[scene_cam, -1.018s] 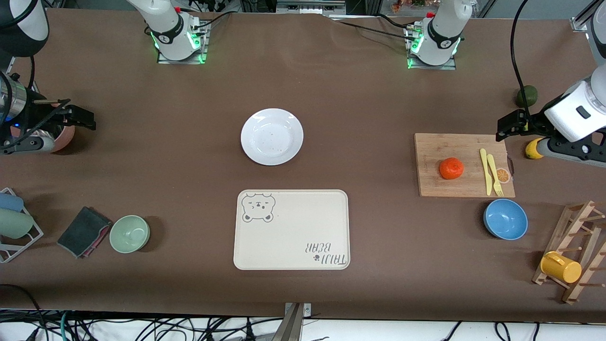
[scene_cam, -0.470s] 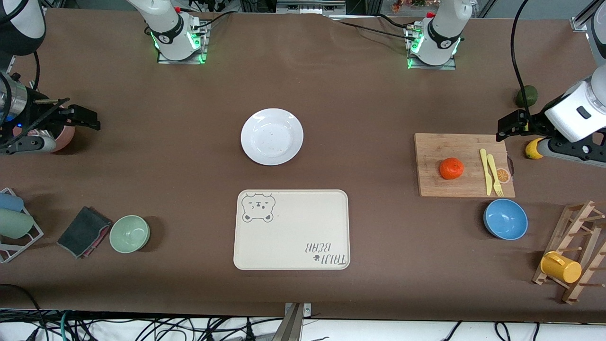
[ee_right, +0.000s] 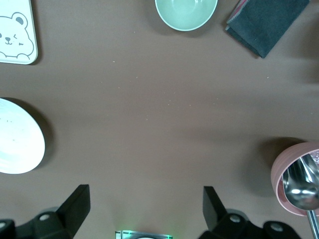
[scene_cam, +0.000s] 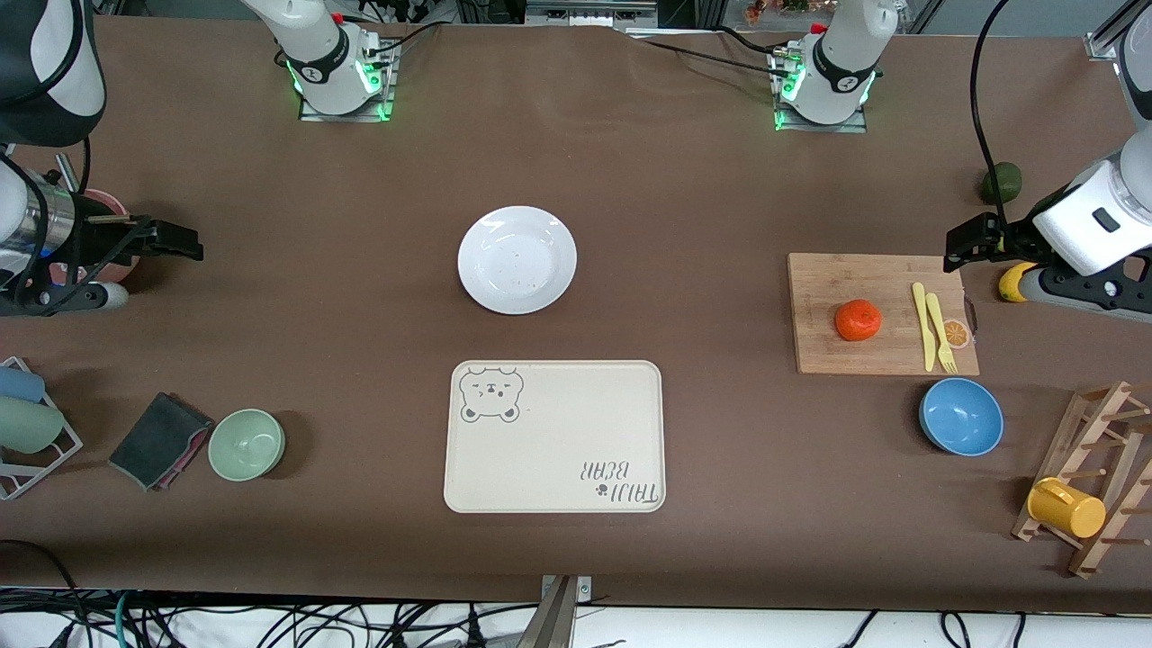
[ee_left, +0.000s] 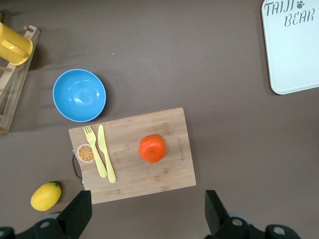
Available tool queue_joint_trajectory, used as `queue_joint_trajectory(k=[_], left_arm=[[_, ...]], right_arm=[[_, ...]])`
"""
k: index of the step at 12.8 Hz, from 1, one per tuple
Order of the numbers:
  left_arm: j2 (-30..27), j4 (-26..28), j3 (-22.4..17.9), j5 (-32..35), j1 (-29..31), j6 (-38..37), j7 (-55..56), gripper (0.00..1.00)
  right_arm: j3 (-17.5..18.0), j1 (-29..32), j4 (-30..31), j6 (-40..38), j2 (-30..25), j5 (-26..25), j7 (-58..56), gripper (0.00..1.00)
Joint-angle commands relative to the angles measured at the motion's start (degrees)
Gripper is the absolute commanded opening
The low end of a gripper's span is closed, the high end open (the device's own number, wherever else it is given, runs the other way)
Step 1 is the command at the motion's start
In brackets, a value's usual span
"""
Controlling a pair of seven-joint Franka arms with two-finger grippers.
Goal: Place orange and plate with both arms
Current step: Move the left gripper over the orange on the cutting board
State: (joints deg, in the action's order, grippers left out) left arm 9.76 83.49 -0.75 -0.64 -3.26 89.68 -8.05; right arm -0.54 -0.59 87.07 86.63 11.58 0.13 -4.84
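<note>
Orange (scene_cam: 858,320) on cutting board (scene_cam: 828,279); plate (scene_cam: 517,259) mid-table; left gripper (ee_left: 144,211), right gripper (ee_right: 144,209) apparently wide, empty.

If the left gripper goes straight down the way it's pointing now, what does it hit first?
Probably bare table beside the cutting board. The open left gripper faces down just off the board's edge, with the orange further in. Depth is unclear.

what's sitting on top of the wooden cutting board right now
On the wooden cutting board lie the orange, a yellow knife and a yellow fork, side by side. A small orange-slice picture sits at its handle end. Nothing covers them.
</note>
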Motion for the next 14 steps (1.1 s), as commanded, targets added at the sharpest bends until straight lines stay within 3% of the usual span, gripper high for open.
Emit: queue_joint_trajectory(k=[1, 5, 9, 14], left_arm=[[-0.1, 0.09, 0.05, 1.69, -0.08, 0.41, 0.14, 1.0], [2.71, 0.0, -0.21, 1.26, 0.53, 0.24, 0.66, 1.0], [10.88, 2.27, -0.3, 1.78, 1.59, 0.76, 3.13, 1.0], [3.69, 27.47, -0.04, 3.36, 2.03, 24.88, 4.45, 1.0]], right_arm=[[0.19, 0.23, -1.73, -1.2, 0.46, 0.22, 0.1, 1.0], [0.19, 0.06, -1.73, -1.47, 0.37, 0.31, 0.45, 1.0], [0.19, 0.06, -1.47, -2.87, 0.11, 0.31, 0.71, 1.0], [0.19, 0.06, -1.12, -2.96, -0.07, 0.31, 0.71, 1.0]])
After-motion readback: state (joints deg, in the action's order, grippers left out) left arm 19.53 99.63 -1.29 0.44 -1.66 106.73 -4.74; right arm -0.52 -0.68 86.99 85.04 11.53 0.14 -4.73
